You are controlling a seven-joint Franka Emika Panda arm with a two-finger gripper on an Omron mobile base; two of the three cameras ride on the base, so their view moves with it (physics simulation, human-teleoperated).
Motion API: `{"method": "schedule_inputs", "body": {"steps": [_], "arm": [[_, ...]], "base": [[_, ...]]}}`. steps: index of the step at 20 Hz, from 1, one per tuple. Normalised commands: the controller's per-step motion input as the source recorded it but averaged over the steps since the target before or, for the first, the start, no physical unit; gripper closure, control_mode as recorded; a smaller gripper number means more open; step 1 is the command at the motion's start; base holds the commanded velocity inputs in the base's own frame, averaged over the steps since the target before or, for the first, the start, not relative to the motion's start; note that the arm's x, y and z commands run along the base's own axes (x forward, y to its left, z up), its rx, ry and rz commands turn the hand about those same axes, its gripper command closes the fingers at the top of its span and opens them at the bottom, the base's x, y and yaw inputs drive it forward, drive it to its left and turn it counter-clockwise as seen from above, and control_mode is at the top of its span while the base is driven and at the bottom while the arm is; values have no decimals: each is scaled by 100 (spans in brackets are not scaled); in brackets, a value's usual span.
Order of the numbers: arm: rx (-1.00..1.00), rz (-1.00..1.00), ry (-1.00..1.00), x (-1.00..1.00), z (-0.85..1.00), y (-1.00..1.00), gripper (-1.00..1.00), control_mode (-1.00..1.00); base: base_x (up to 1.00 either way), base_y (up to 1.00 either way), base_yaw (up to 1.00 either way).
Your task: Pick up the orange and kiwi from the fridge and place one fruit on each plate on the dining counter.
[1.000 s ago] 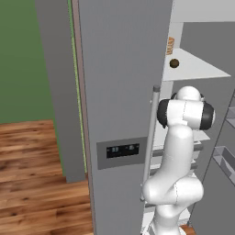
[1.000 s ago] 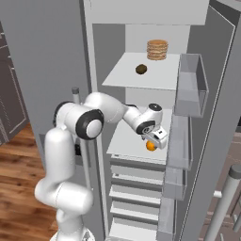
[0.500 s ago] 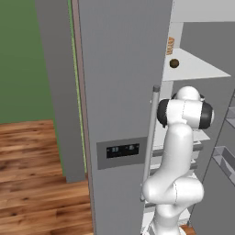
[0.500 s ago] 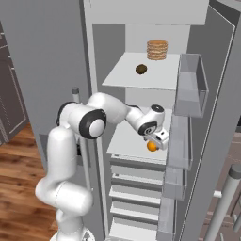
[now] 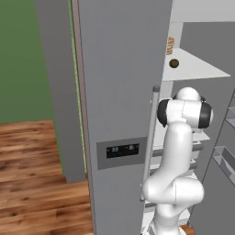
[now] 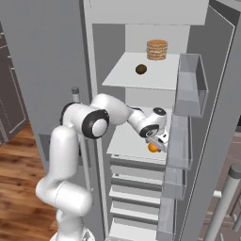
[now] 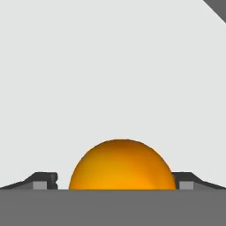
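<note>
The fridge (image 6: 197, 122) is seen standing open, its white shelves exposed in the right base view. On the middle shelf (image 6: 127, 143) the orange (image 6: 153, 147) is found near the right front edge, with the gripper (image 6: 156, 144) lowered directly over it. In the hand view the orange (image 7: 122, 164) is framed between the two dark fingertips (image 7: 44, 180), one to each side; the jaws are spread wide and no contact with the fruit's left side can be made out, a thin gap being visible there. The fruit rests on the white shelf surface.

On the shelf above, the kiwi (image 6: 141, 69) is placed towards the middle, well apart from a stack of tan round cakes (image 6: 156, 49) set farther back and to the right. In the left base view the kiwi (image 5: 174, 63) is seen past the closed left door (image 5: 124, 92), whose black dispenser panel (image 5: 122, 149) faces the camera.
</note>
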Motion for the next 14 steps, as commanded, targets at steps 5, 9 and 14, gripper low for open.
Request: {"method": "schedule_inputs", "body": {"steps": [5, 9, 14], "arm": [[0, 0, 1, 0, -35, 0, 100, -100], [-1, 0, -3, -7, -7, 1, 100, -100], [-6, 0, -38, -84, 21, 19, 100, -100]], "base": [[0, 0, 0], [0, 0, 0], [0, 0, 0]]}}
